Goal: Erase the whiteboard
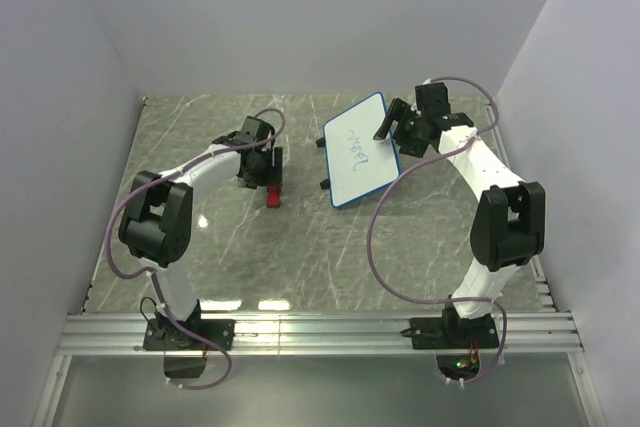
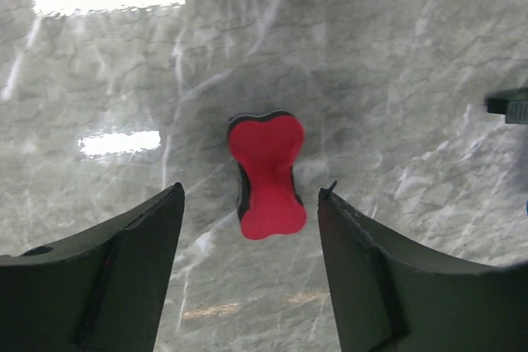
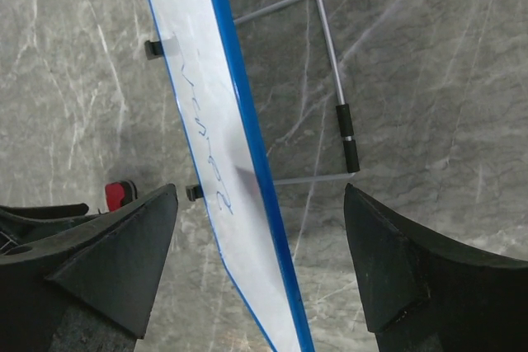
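Observation:
The whiteboard (image 1: 358, 154) has a blue frame and dark scribbles and stands tilted on the marble table right of centre. In the right wrist view the whiteboard (image 3: 206, 121) shows nearly edge-on, propped on a wire stand (image 3: 330, 47). My right gripper (image 1: 393, 135) is open above the board's upper right edge, and in its wrist view (image 3: 260, 191) one jaw stands on each side of the edge without touching it. My left gripper (image 1: 270, 179) is open and empty. It hovers over a red bone-shaped eraser (image 2: 266, 175) with a black underside, which lies flat on the table (image 1: 272, 197).
White walls close the table in on the left, back and right. An aluminium rail (image 1: 320, 332) with both arm bases runs along the near edge. Purple cables loop beside each arm. A black foot of the board (image 2: 507, 106) shows at the right edge of the left wrist view.

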Controlling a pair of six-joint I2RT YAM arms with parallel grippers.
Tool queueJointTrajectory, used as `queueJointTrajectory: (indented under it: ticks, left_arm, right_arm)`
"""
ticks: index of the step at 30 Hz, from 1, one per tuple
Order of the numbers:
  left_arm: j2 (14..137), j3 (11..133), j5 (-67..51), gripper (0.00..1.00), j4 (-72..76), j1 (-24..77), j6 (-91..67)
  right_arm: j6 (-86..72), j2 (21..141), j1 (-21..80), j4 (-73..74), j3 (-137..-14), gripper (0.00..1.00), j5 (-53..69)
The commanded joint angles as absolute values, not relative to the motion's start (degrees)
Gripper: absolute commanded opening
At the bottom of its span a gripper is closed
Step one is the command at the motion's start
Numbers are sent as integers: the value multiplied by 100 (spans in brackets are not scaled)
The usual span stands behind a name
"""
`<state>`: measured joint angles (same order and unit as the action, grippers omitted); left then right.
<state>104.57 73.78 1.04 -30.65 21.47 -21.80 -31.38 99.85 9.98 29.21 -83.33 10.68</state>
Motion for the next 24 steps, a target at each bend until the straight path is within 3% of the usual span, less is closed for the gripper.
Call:
queueJointTrajectory:
  ticks: [1,14,20,21,24]
  left_arm:
    - [10511,7471,-97,70,-2839,2241,-2074]
    - [11083,7392,-26,49,-2733,2347,-2153]
    - [11162,7567,-18,27,-2786,2382,-2109]
    - [11180,7602,-18,19,-2821,2391,-2109]
    - [11232,7664,-9,7,-2821,2391,-2109]
  right_arm:
    - [-3006,10037,976,2821,-8604,88,1151]
    - [-2927,9976,914,2857,-8420,86,1081]
    - [-2883,9940,888,2883,-8394,84,1072]
    - [-2883,9949,888,2865,-8376,83,1081]
    - [-2874,9984,888,2865,-8376,82,1107]
